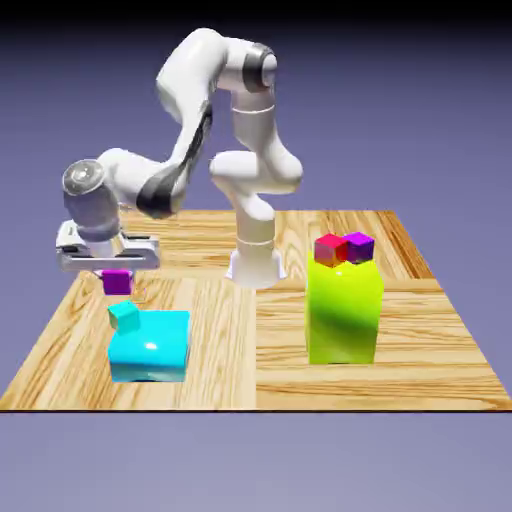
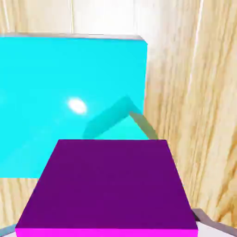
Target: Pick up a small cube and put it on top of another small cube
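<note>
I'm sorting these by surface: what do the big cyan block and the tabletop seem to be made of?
Cyan block: probably glossy plastic, though painted material is possible; a sharp white highlight sits on its smooth, even color.
Tabletop: looks like pale wood, perhaps a printed imitation, judging by its streaky brown grain.

You see bright, even light on the tabletop [image 1: 220, 350]; in the hand view, a white glare spot and a dark angular shadow cross the cyan block [image 2: 41, 88].
</note>
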